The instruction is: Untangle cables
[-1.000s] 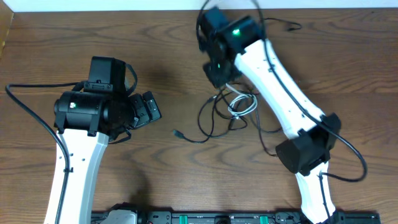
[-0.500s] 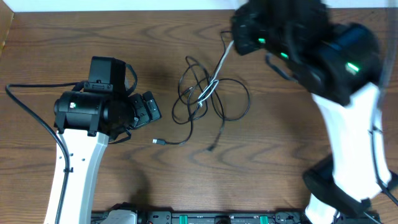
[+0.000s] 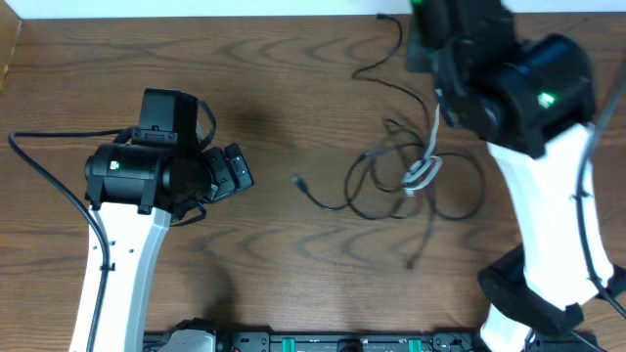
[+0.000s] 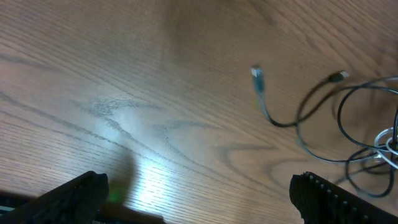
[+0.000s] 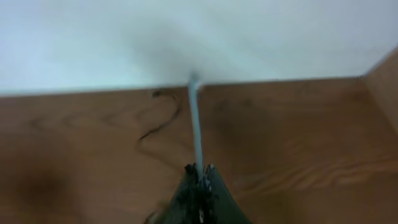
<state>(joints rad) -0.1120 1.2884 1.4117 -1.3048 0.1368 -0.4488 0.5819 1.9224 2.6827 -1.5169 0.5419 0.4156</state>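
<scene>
While the white cable [image 3: 431,137] is pinched in the right gripper [image 5: 200,169]: the step in hand looks like drawing that one cord out of the heap, best done slowly and along the cord's own line
Right gripper: clenched on one end of the white cable, raised over the far right part of the table [image 3: 293,78]; the cord runs straight from the fingertips down to the heap
Left gripper [image 3: 238,168]: released, jaws wide, holding nothing, over bare wood well apart from the cords
Cables: the black cables [image 3: 386,186] lie in overlapping loops right of centre, with the white cable's bunched lower part among them and touching them; one black strand runs off toward the far edge
Loose ends: one plug end [image 3: 298,180] lies free to the left of the loops, another nearer the front edge
Doing it well: lift away from the loops so the white cord can slide out; if black loops rise with it, pause and let the left gripper pin one down, or take the free plug end nearest it
Risk: a quick pull may tighten the knot or drag the whole heap along
Cannot tell: whether the white cord threads through a black loop or only lies over it
</scene>
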